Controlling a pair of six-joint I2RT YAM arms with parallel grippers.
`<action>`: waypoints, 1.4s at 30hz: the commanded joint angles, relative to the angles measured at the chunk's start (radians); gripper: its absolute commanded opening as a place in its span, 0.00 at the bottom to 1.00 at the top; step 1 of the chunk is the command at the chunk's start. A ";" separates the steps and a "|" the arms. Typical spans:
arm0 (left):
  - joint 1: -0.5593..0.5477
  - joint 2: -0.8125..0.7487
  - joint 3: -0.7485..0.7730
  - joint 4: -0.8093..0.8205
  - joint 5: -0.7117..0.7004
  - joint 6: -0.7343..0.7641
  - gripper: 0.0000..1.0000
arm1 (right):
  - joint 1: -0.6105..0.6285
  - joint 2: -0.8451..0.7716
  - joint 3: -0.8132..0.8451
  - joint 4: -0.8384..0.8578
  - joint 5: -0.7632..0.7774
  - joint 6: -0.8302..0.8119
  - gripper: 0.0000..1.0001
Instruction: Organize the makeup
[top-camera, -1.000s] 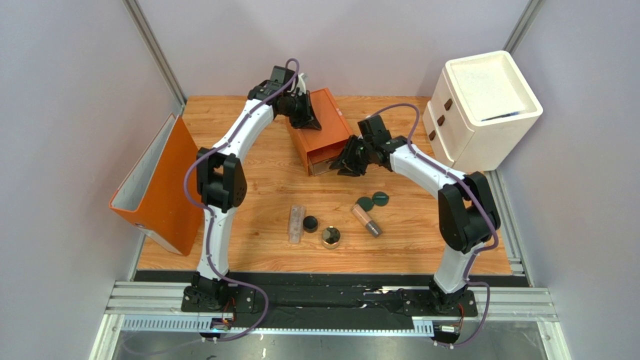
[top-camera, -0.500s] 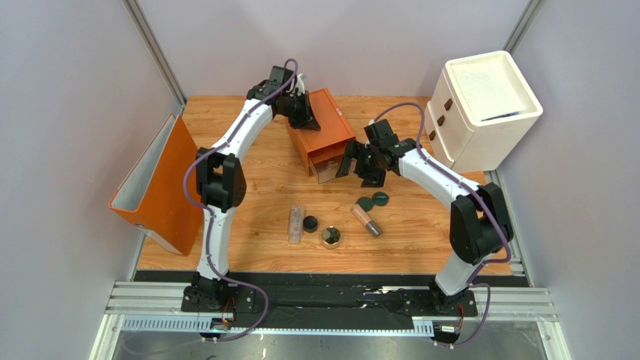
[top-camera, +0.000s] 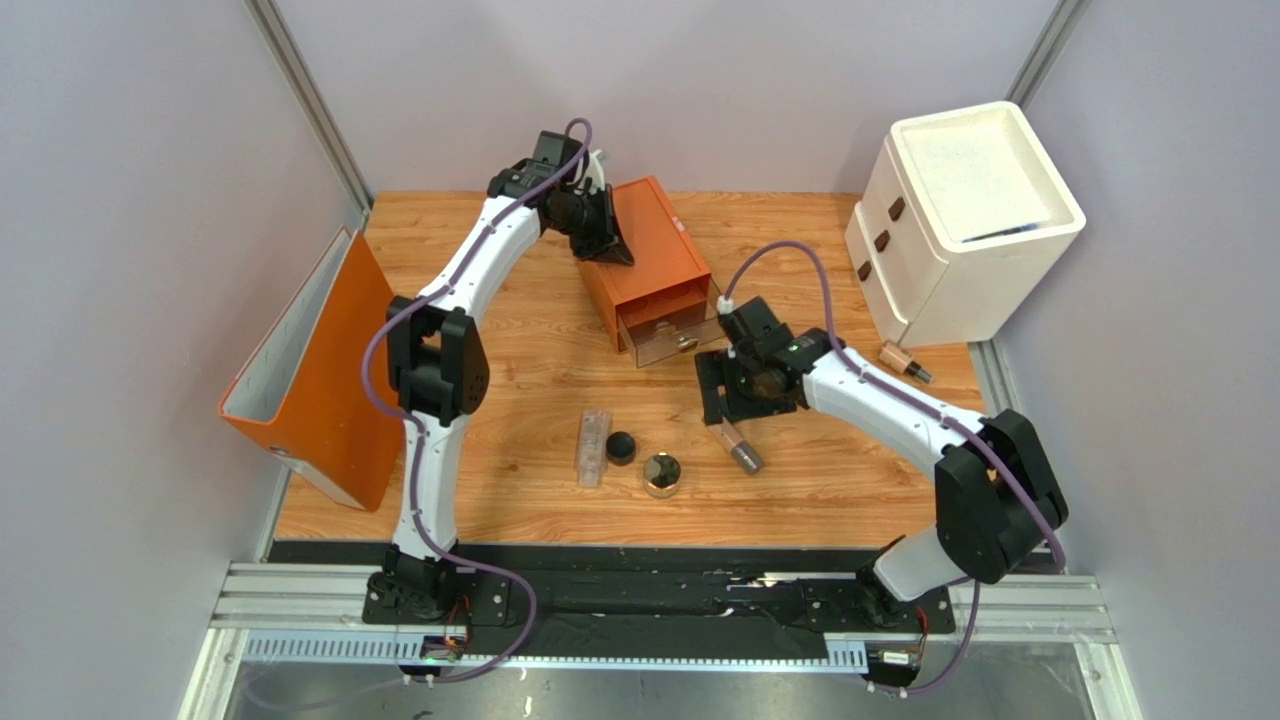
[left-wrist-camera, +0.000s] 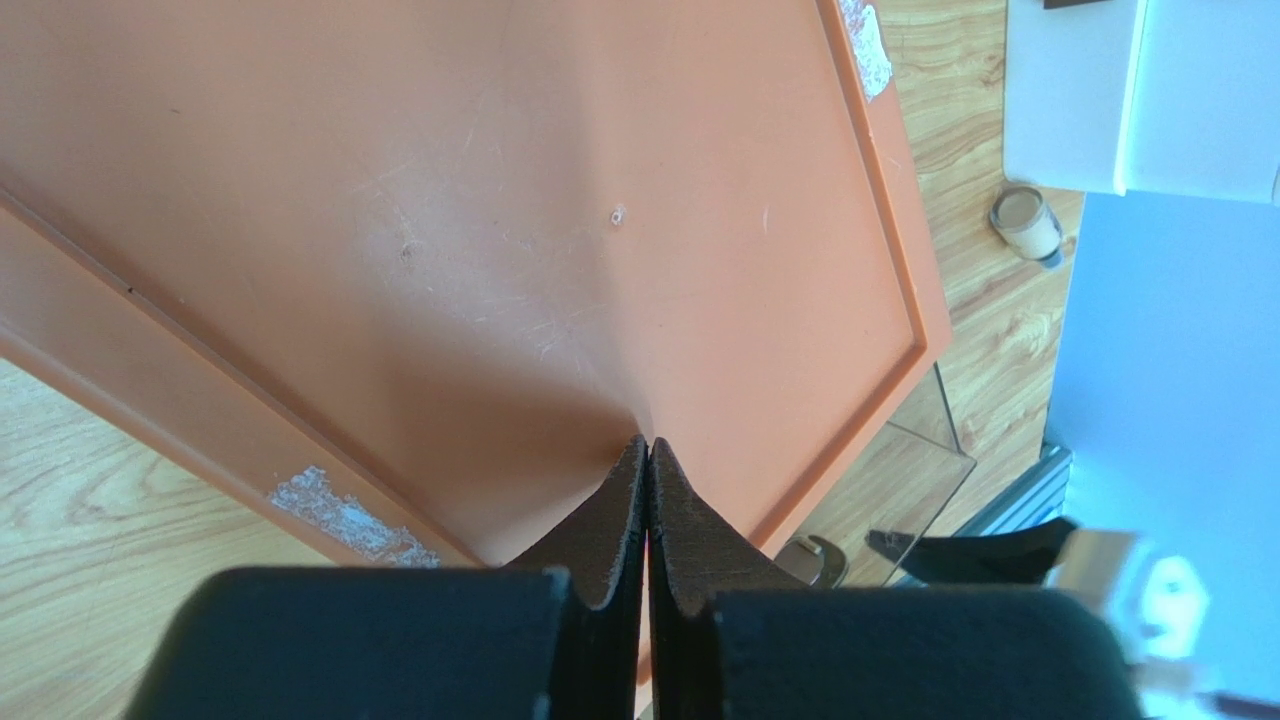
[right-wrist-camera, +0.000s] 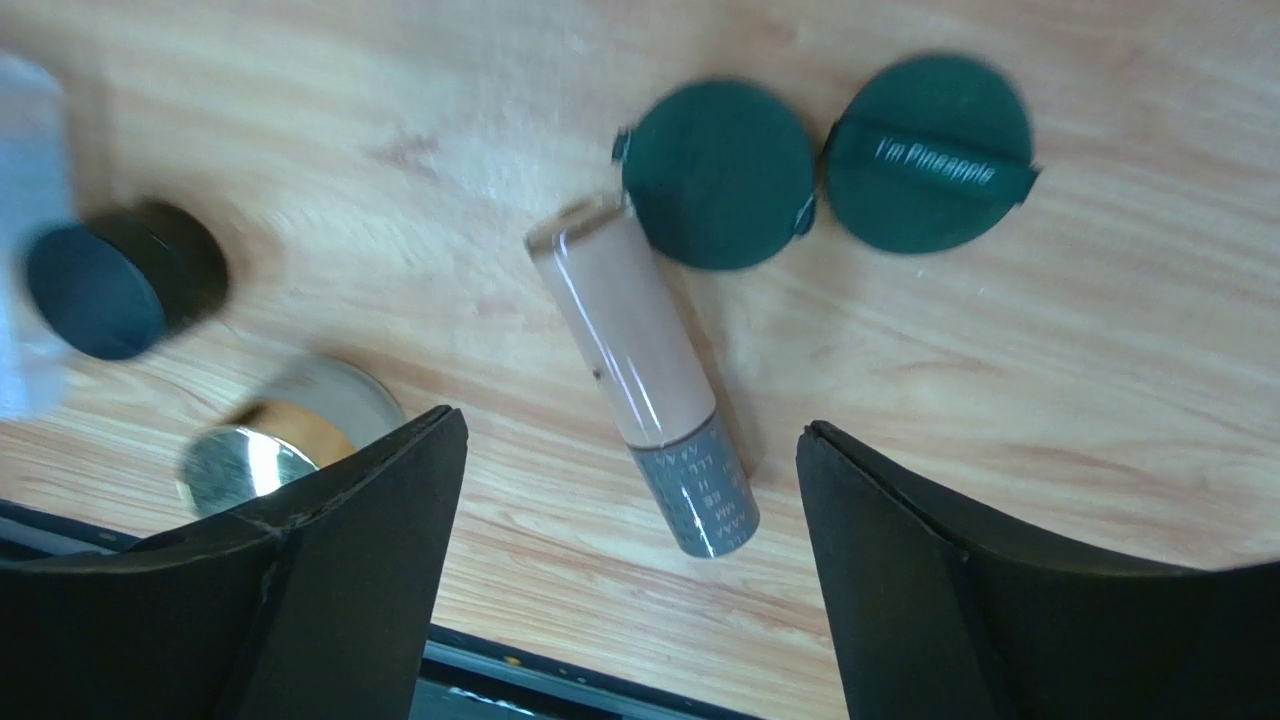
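Right end effector (right-wrist-camera: 631, 435): we see its jaws spread wide and gripping nothing; it hangs above the counter (top-camera: 511, 360) on the near side of the orange box (top-camera: 646, 270), apart from it.
Left end effector (left-wrist-camera: 648, 450): we see its fingers pressed together with nothing between them, the tips at the orange box's top face.
Tan tube (right-wrist-camera: 639, 353): we count one, lying flat under the right end effector, between its fingers in the wrist view. Its long axis slants, with the bare tan end toward the orange box and the dark cap away from it.
Dark-green discs (right-wrist-camera: 718, 176): we count two, flat and edge to edge, just beyond the tube's tan end on the orange box's side; the second (right-wrist-camera: 929, 153) bears lettering. From above the right end effector hides both.
Black pot (top-camera: 619, 447): one, near side of the orange box, just beside the clear tube.
Gold-rimmed jar (top-camera: 661, 476): one, farther from the orange box than the pot and close to it.
Clear tube (top-camera: 595, 447): one, lying flat, its long axis running roughly toward the orange box and away from it.
Orange box drawers: we make out one clear drawer (top-camera: 661, 342) standing out from the front.
White cabinet (top-camera: 962, 210): one, well to the right of the orange box; a small tan piece (top-camera: 899, 359) lies beside its foot.
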 joint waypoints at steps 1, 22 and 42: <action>0.006 -0.005 -0.043 -0.116 -0.053 0.045 0.00 | 0.059 0.024 -0.036 -0.005 0.117 -0.054 0.80; 0.006 -0.005 -0.080 -0.121 -0.033 0.057 0.00 | 0.157 -0.001 -0.092 -0.007 0.257 0.019 0.00; 0.006 -0.042 -0.094 -0.133 -0.189 0.029 0.00 | 0.093 0.069 0.450 0.040 0.392 0.549 0.00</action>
